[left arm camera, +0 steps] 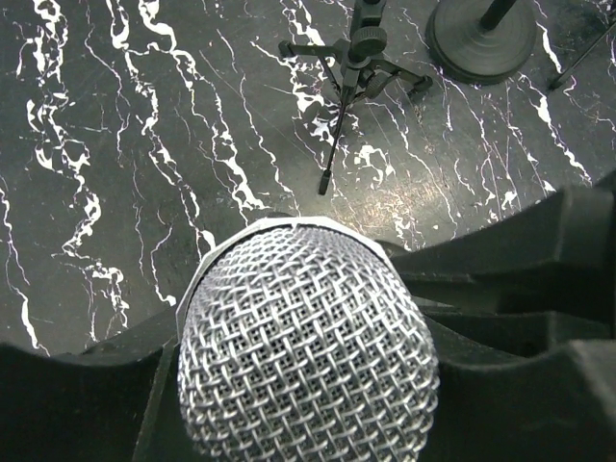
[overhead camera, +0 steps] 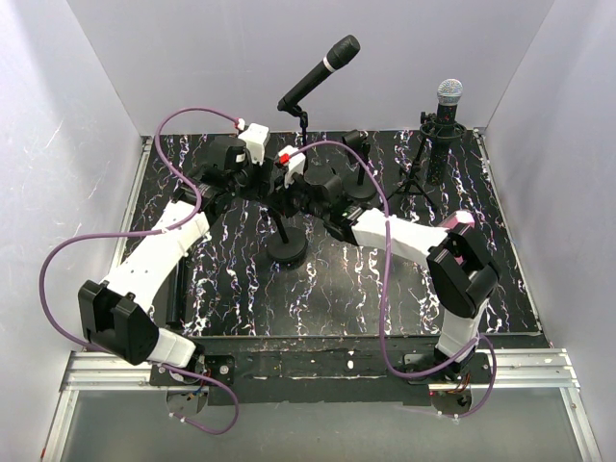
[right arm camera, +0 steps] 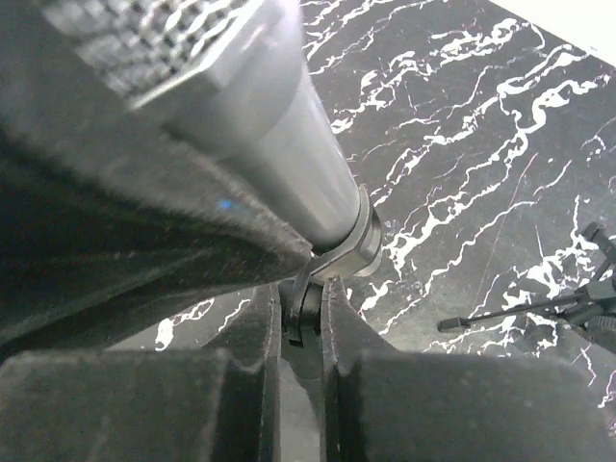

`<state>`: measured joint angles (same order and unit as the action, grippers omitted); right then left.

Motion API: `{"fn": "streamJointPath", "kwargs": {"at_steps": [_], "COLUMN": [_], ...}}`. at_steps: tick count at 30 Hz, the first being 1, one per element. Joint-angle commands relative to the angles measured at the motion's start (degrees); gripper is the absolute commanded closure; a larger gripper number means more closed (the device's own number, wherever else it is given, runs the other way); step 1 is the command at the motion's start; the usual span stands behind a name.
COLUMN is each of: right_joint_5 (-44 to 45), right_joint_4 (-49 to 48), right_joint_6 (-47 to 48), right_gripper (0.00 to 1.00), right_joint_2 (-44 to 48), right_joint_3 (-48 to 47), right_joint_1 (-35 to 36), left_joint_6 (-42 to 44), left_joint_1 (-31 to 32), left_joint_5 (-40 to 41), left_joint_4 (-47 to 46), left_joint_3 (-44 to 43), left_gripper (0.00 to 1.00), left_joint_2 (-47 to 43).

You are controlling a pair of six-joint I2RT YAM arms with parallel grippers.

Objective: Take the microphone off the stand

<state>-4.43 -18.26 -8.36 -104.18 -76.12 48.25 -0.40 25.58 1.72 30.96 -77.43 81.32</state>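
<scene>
The microphone (left arm camera: 308, 346) sits in the stand's clip (right arm camera: 351, 245) above the desk (overhead camera: 385, 289). The left gripper (left arm camera: 308, 395), jaws half-spread, clasps its barrel just below the mesh head. The right gripper (right arm camera: 300, 351) has its jaws pinched on the clip's neck. I'd guess it's rigid, weighty and slick-barrelled, and the mesh could dent.

I count three microphones: a black microphone (overhead camera: 322, 69) at the upper middle of the overhead view, a silver-headed microphone (overhead camera: 449, 93) at its upper right, and a mesh-headed microphone (left arm camera: 308, 346) filling the lower left-wrist view. There are four stands in the overhead view: a round-based stand (overhead camera: 287, 250) at centre, a tripod stand (overhead camera: 421, 178) at upper right, a thin stand (overhead camera: 303, 123) under the black one, and another round-based stand right of the thin one. I have two arms, my left arm (overhead camera: 159, 250) and right arm (overhead camera: 404, 236), and two purple cables, a left cable (overhead camera: 45, 279) and a right cable (overhead camera: 384, 308).
</scene>
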Motion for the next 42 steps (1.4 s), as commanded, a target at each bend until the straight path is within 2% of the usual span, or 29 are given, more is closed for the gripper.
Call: {"fn": "streamJointPath", "kwargs": {"at_steps": [1,4,5,10,12,14,21,24,26,29,32,33,35,36,40,42], "right_joint_5": [1.08,0.21,-0.23,-1.46,-1.46,-1.72,-3.04,-3.31,-3.40,-3.48,-4.18,-5.14,-6.99,-7.61,-6.92,-6.21], "right_joint_4": [-0.46,-0.98,-0.99,-0.90,-0.99,-0.90,-0.37,-0.28,-0.20,0.42,0.86,1.12,3.05,4.01,7.36,9.02], "right_joint_6": [3.43,5.02,5.37,8.00,8.18,8.10,8.10,8.10,9.66,9.85,10.47,10.56,10.65,10.56,10.30,9.60], "right_gripper": [0.99,0.99,0.99,0.99,0.99,0.99,0.99,0.99,0.99,0.97,0.59,0.50,0.38,0.35,0.32,0.32], "right_joint_2": [1.61,3.63,4.42,6.97,7.41,8.03,9.17,9.78,10.14,11.19,13.12,13.91,15.49,16.46,19.97,21.64], "right_joint_3": [4.39,7.99,9.05,14.41,15.38,15.82,17.14,17.41,17.32,16.71,16.88,16.79,16.44,16.09,14.77,14.07], "right_joint_1": [-0.26,-0.96,-1.23,-2.19,-2.63,-2.81,-3.69,-3.69,-3.69,-3.86,-4.56,-5.09,-6.06,-6.41,-7.82,-8.08], "left_joint_6": [-4.78,-6.36,-7.23,-10.14,-9.18,-7.95,-1.71,4.33,8.73,16.29,20.87,21.75,22.99,23.43,23.70,23.00], "left_joint_1": [-0.88,-3.51,-4.92,-11.78,-11.96,-11.96,-12.84,-13.28,-13.63,-14.50,-16.61,-17.23,-18.28,-18.98,-21.71,-24.78], "left_joint_5": [-0.66,-1.45,-3.89,-28.30,-35.17,-38.45,-31.08,-29.32,-26.08,-16.87,-8.42,-6.22,-0.70,1.86,10.39,11.47], "left_joint_4": [0.15,-0.11,-0.46,-3.62,-4.24,-3.98,-1.87,0.76,3.56,13.21,28.14,31.50,35.73,37.58,45.23,47.43], "left_joint_3": [-3.17,-3.52,-3.87,-7.90,-9.92,-12.48,-25.47,-30.66,-32.34,-34.18,-36.39,-35.87,-33.07,-31.57,-29.28,-28.40], "left_gripper": [1.00,1.00,1.00,1.00,1.00,1.00,1.00,1.00,1.00,1.00,1.00,1.00,1.00,1.00,1.00,1.00], "left_joint_2": [-1.60,-1.60,-1.60,-0.20,0.33,0.86,3.05,4.11,4.11,5.33,7.36,7.62,7.37,7.19,10.17,12.01]}}
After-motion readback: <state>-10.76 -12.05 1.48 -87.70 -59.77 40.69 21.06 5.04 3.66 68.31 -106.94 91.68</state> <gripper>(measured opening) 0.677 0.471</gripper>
